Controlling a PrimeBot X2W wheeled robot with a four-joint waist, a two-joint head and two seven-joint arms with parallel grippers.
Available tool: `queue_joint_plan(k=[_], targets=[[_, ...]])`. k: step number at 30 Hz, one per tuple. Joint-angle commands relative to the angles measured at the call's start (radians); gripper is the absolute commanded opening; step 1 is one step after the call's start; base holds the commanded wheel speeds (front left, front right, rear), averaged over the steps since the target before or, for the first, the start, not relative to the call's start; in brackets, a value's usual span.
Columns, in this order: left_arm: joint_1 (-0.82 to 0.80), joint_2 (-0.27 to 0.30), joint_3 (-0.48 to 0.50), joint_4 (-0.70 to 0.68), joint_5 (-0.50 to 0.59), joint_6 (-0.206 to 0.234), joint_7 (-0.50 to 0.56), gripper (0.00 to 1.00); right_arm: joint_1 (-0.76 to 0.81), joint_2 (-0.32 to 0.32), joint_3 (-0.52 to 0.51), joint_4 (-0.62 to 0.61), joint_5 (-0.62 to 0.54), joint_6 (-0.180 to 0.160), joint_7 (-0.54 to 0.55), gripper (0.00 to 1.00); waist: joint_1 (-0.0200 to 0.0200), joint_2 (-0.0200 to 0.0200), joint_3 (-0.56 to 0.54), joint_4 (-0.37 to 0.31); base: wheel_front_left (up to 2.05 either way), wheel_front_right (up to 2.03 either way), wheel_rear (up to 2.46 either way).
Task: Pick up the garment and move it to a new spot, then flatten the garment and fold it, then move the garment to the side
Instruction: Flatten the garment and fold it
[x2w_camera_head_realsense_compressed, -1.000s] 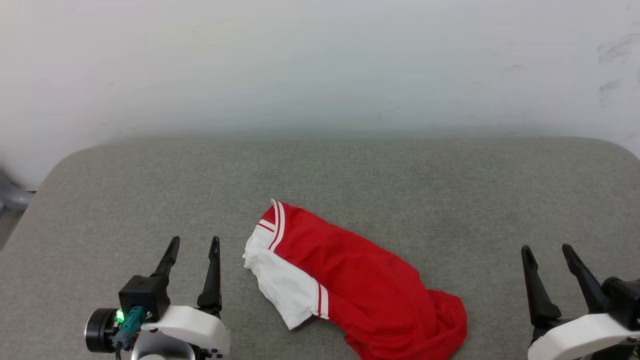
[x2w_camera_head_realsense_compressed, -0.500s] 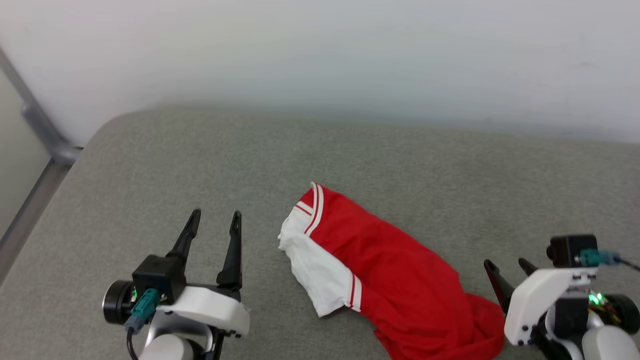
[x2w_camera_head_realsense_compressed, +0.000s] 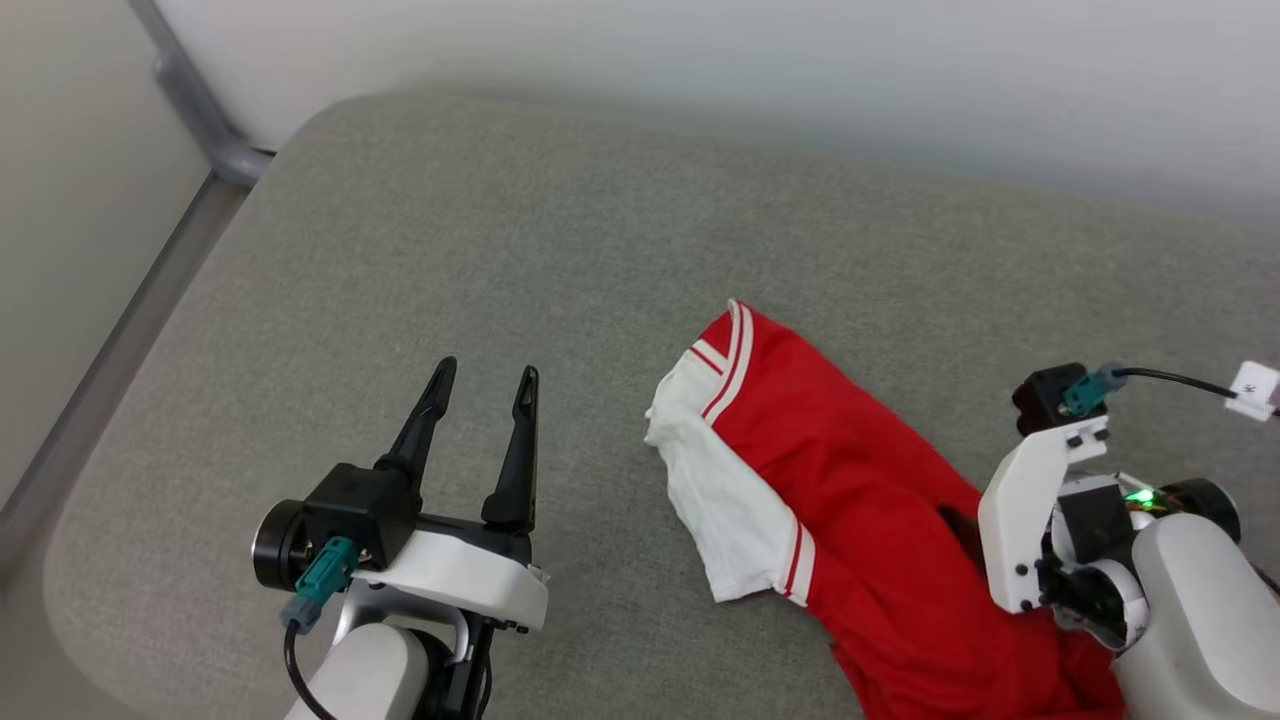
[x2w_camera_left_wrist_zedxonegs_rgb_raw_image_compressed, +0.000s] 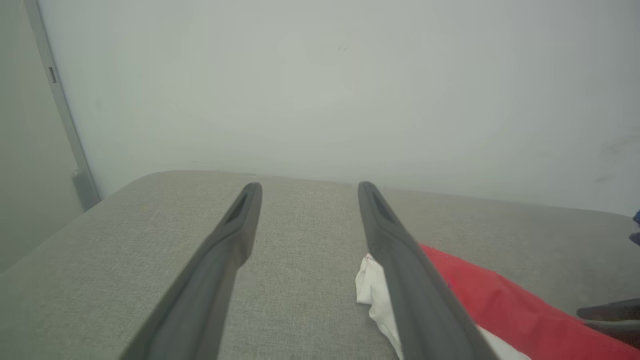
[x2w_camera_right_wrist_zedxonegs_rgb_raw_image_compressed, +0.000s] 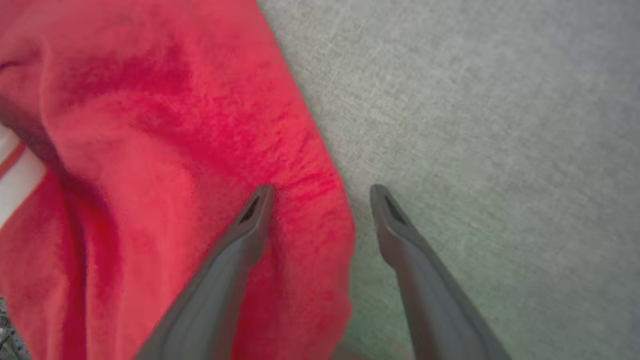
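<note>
Between the wide-spread fingers of the right gripper (x2w_camera_right_wrist_zedxonegs_rgb_raw_image_compressed: 320, 192) lies the rounded edge of the garment (x2w_camera_right_wrist_zedxonegs_rgb_raw_image_compressed: 150, 150), unclamped: one tapered dark tip over soft red knit, the other over the grey woven cushion (x2w_camera_right_wrist_zedxonegs_rgb_raw_image_compressed: 500, 125). Whether they touch it, I cannot tell. Left of the crumpled cloth, beyond its white sleeve (x2w_camera_head_realsense_compressed: 725, 500) and striped trim (x2w_camera_head_realsense_compressed: 735, 350), the left gripper (x2w_camera_head_realsense_compressed: 485, 372) gapes empty over bare cushion.
</note>
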Motion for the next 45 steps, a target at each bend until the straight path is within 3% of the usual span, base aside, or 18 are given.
queue_joint_plan(k=[1, 5, 7, 8, 16, 21, 29, 35, 40, 41, 42, 43, 45], targets=[[-0.015, -0.008, 0.006, 0.002, 0.007, -0.008, -0.005, 1.00, -0.014, -0.013, 0.019, 0.028, 0.010, -0.001, 0.019, 1.00, -0.0001, 0.0000, 0.028, 0.025, 0.00, 0.00, 0.00], [-0.011, -0.023, 0.016, 0.015, 0.015, -0.023, -0.006, 1.00, 0.000, -0.016, 0.059, 0.124, 0.054, -0.001, 0.101, 1.00, -0.0001, 0.0000, 0.035, 0.034, 0.00, 0.00, 0.00], [-0.007, -0.031, 0.024, 0.021, 0.020, -0.028, -0.006, 1.00, 0.014, -0.009, 0.073, 0.152, 0.076, 0.000, 0.127, 0.53, -0.0001, 0.0000, 0.031, 0.033, 0.00, 0.00, 0.00], [-0.002, -0.034, 0.029, 0.024, 0.020, -0.031, -0.006, 1.00, 0.015, -0.008, 0.079, 0.155, 0.082, 0.000, 0.128, 0.00, -0.0001, 0.0000, 0.028, 0.030, 0.00, 0.00, 0.00], [0.025, -0.028, 0.053, 0.044, 0.037, -0.042, -0.005, 1.00, -0.068, -0.010, 0.045, 0.069, 0.064, -0.001, -0.070, 0.00, -0.0001, 0.0000, -0.017, -0.024, 0.00, 0.00, 0.00], [0.050, -0.009, 0.060, 0.057, 0.037, -0.040, -0.003, 1.00, -0.041, 0.009, -0.010, -0.008, 0.012, -0.001, -0.182, 0.00, -0.0001, 0.0000, -0.060, -0.084, 0.00, 0.00, 0.00], [0.102, 0.006, 0.062, 0.065, 0.022, -0.028, 0.019, 1.00, 0.160, 0.050, -0.182, -0.139, -0.068, -0.001, -0.218, 0.00, -0.0001, 0.0000, -0.117, -0.162, 0.00, 0.00, 0.00], [0.145, 0.018, 0.062, 0.061, 0.010, -0.018, 0.035, 1.00, 0.403, 0.141, -0.357, -0.231, -0.126, -0.001, -0.201, 0.00, -0.0001, 0.0000, -0.148, -0.202, 0.00, 0.00, 0.00], [0.166, 0.024, 0.057, 0.056, 0.004, -0.012, 0.050, 1.00, 0.548, 0.194, -0.409, -0.244, -0.127, -0.001, -0.219, 0.00, -0.0001, 0.0000, -0.159, -0.215, 0.00, 0.00, 0.00], [0.171, 0.025, 0.058, 0.057, 0.003, -0.009, 0.052, 1.00, 0.565, 0.197, -0.410, -0.242, -0.119, -0.001, -0.227, 0.03, -0.0001, 0.0000, -0.160, -0.218, 0.00, 0.00, 0.00], [0.175, 0.026, 0.058, 0.057, 0.001, -0.008, 0.053, 1.00, 0.573, 0.198, -0.412, -0.246, -0.114, -0.001, -0.248, 0.46, -0.0001, 0.0000, -0.162, -0.220, 0.00, 0.00, 0.00], [0.177, 0.027, 0.058, 0.057, 0.000, -0.007, 0.055, 1.00, 0.579, 0.199, -0.411, -0.246, -0.097, -0.001, -0.277, 1.00, -0.0001, 0.0000, -0.163, -0.222, 0.00, 0.00, 0.00], [0.180, 0.030, 0.058, 0.056, 0.000, -0.006, 0.060, 1.00, 0.579, 0.200, -0.407, -0.246, -0.078, -0.001, -0.362, 1.00, -0.0001, 0.0000, -0.167, -0.227, 0.00, 0.00, 0.00]])
